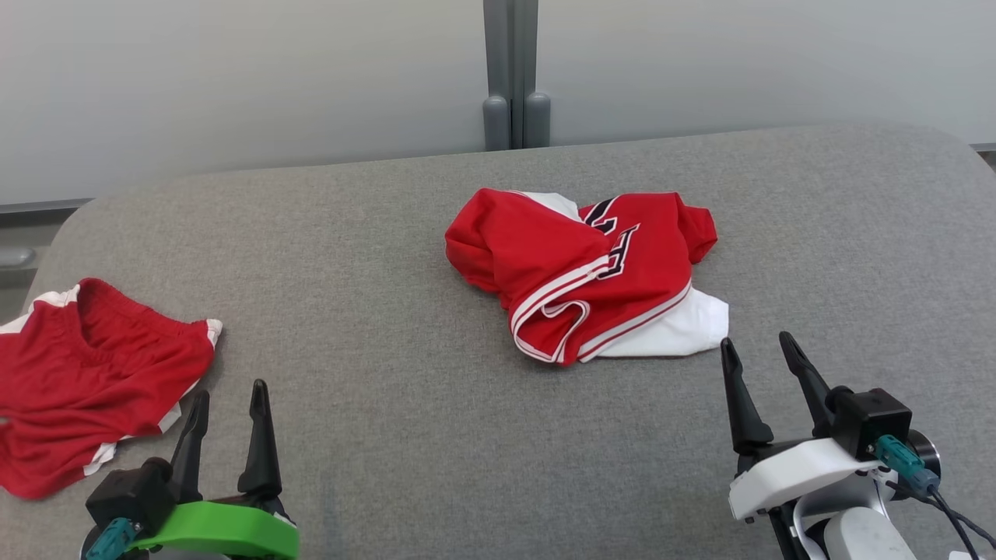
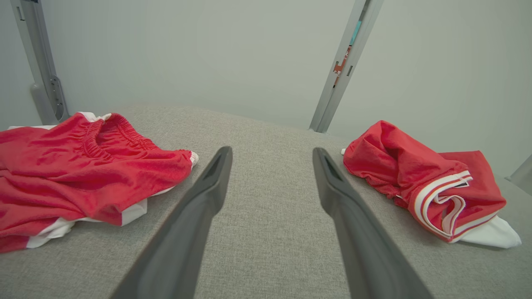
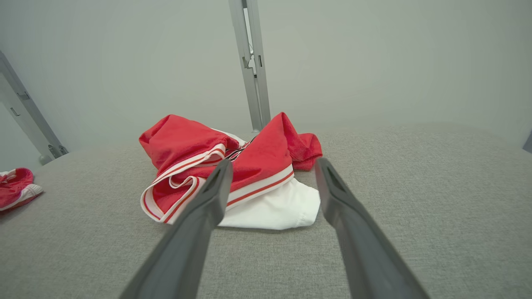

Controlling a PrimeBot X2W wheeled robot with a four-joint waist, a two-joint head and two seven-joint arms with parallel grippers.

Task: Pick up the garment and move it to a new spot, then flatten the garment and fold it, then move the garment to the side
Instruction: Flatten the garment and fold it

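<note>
A crumpled red and white jersey, the garment point(image 1: 583, 272), lies in a heap near the middle of the grey table point(image 1: 405, 412); dark lettering and white-red trim show on it. It sits at the right in the left wrist view point(image 2: 424, 187) and straight ahead in the right wrist view point(image 3: 232, 174). My right gripper point(image 1: 759, 350) is open just short of the heap's white corner, touching nothing. At the lower left my left gripper point(image 1: 231, 400) is open too, with nothing between its fingers point(image 2: 208, 199).
Red shorts with white trim point(image 1: 85, 373) lie bunched at the table's left edge, close to my left gripper; they show again point(image 2: 83, 174) in the left wrist view. A pale wall with a grey post point(image 1: 512, 74) stands behind the table's far edge.
</note>
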